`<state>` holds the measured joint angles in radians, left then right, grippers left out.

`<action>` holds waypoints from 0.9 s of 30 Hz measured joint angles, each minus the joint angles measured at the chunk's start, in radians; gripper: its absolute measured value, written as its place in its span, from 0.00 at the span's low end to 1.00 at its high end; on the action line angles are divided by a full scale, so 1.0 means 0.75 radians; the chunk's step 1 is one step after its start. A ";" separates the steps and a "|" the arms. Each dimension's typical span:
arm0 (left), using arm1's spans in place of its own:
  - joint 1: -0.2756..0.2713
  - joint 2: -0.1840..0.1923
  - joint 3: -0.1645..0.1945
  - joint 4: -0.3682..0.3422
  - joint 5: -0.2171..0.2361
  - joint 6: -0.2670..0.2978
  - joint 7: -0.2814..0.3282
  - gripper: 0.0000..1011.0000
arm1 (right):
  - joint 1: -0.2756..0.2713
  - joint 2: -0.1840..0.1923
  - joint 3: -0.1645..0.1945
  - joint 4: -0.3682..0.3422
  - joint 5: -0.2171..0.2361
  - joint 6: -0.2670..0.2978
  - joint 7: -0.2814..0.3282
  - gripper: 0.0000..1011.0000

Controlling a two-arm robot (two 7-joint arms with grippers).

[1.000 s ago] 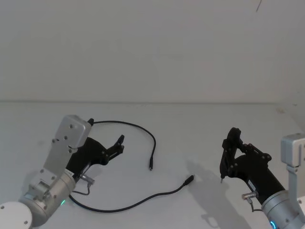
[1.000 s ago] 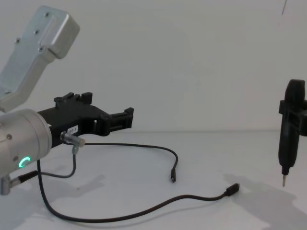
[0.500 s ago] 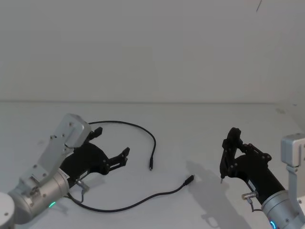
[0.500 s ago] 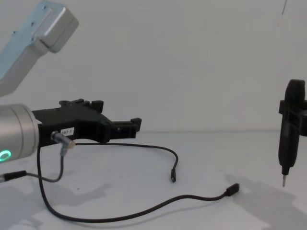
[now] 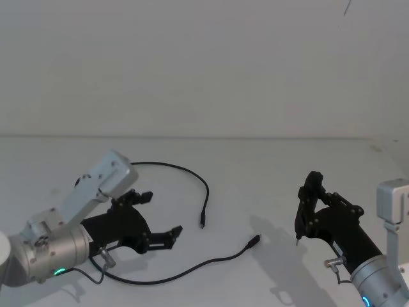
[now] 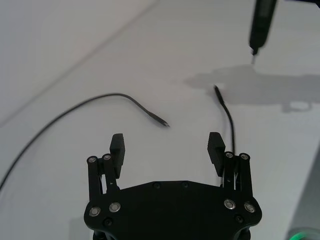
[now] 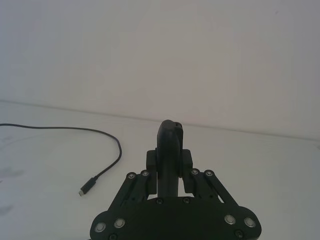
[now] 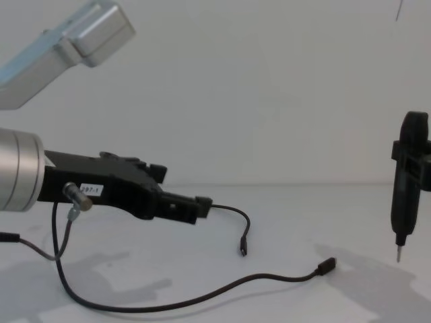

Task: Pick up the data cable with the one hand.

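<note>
The data cable (image 5: pixel 211 261) is a thin black cord lying in a loop on the white table, with one plug (image 5: pixel 202 224) in the middle and the other (image 5: pixel 254 241) further right. My left gripper (image 5: pixel 158 215), the black boxy one hand, hovers open just left of both plugs, between the cable's two runs. In the left wrist view the gripper (image 6: pixel 166 145) has nothing between its fingers, and the cable (image 6: pixel 227 117) passes beside one fingertip. The chest view shows this gripper (image 8: pixel 199 206) low over the cable (image 8: pixel 236 286).
My right gripper (image 5: pixel 316 208) stays at the right, shut on a slim black pen-shaped tool (image 8: pixel 404 195) whose tip points down above the table. A short grey cord (image 8: pixel 64 232) hangs from the left wrist. The table (image 5: pixel 268 173) is plain white.
My left gripper has swung back toward me and to the right, dropping lower toward the cable's loop, still open. The right arm and the cable have not moved.
</note>
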<state>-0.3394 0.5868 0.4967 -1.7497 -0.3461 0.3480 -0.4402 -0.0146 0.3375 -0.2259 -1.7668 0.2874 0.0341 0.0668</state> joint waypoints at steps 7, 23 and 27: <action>-0.072 0.011 0.060 -0.006 -0.009 0.142 -0.079 0.99 | 0.000 0.000 0.000 0.000 0.000 0.000 0.000 0.28; -0.161 -0.055 0.166 0.026 -0.020 0.362 -0.113 0.99 | 0.000 0.000 0.000 0.000 0.000 0.000 0.000 0.28; -0.174 -0.080 0.190 0.043 -0.013 0.405 -0.097 0.99 | 0.000 0.000 0.000 0.000 0.000 0.000 0.000 0.28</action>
<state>-0.4699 0.5266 0.6392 -1.7173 -0.3560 0.6515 -0.5130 -0.0146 0.3375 -0.2259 -1.7667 0.2874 0.0341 0.0668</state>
